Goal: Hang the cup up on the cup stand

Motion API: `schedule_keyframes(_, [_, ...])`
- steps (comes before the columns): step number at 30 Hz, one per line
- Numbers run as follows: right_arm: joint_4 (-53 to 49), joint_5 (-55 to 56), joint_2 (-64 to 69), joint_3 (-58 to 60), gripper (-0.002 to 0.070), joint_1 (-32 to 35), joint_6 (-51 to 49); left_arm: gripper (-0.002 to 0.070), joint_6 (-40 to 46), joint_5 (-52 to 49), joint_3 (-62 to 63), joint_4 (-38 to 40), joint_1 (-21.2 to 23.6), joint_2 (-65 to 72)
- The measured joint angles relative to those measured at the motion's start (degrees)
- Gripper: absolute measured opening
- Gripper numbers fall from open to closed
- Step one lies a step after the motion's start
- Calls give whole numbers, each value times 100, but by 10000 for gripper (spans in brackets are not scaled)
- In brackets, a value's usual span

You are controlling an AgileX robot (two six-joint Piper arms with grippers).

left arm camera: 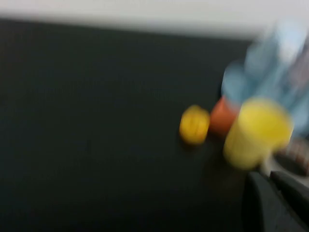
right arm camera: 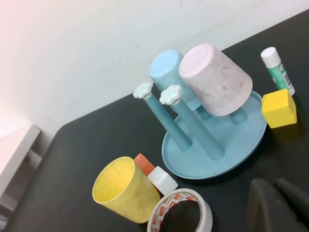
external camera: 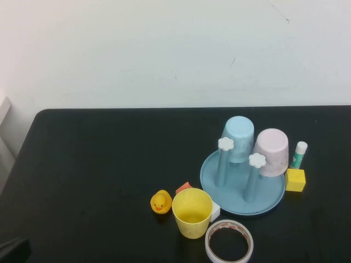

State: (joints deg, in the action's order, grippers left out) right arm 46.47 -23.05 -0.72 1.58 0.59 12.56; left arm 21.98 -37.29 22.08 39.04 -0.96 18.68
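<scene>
The yellow cup [external camera: 192,212] stands upright, mouth up, on the black table just left of and in front of the cup stand [external camera: 241,204]. It also shows in the left wrist view [left arm camera: 256,133] and the right wrist view [right arm camera: 124,191]. The stand [right arm camera: 193,164] has two bare posts with white flower knobs [external camera: 225,144]. A light blue cup [external camera: 238,137] and a pale pink cup [external camera: 271,152] hang upside down on its rear posts. My left gripper [left arm camera: 268,176] is shut and empty, short of the cup. My right gripper [right arm camera: 273,183] is shut and empty, up in the air away from the stand.
A yellow duck [external camera: 160,201], an orange block [external camera: 184,188] and a white block [external camera: 215,211] crowd the cup. A tape roll [external camera: 228,241] lies in front of it. A yellow cube [external camera: 295,179] and a glue stick [external camera: 299,154] stand right of the stand.
</scene>
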Motion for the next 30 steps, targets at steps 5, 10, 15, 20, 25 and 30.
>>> schedule_keyframes(5, [0,-23,0,0,-1,0,131,-2,384,-927,981,-795,0,1570])
schedule_keyframes(10, [0,-126,0,0,-1,0,144,-2,697,-1121,1897,-1078,-156,2667])
schedule_keyframes(15, [0,-186,0,0,-1,0,295,-1,576,-1147,2649,-1662,-811,3572])
schedule_keyframes(20, [4,-200,0,0,-1,0,499,-2,-87,-1479,3353,-2715,-1756,4595])
schedule_keyframes(25, [16,-200,0,0,-1,0,564,-1,-455,-1962,4073,-3457,-2622,5540])
schedule_keyframes(30, [56,-200,0,0,-1,0,730,35,-590,-2193,4712,-3860,-3272,6496])
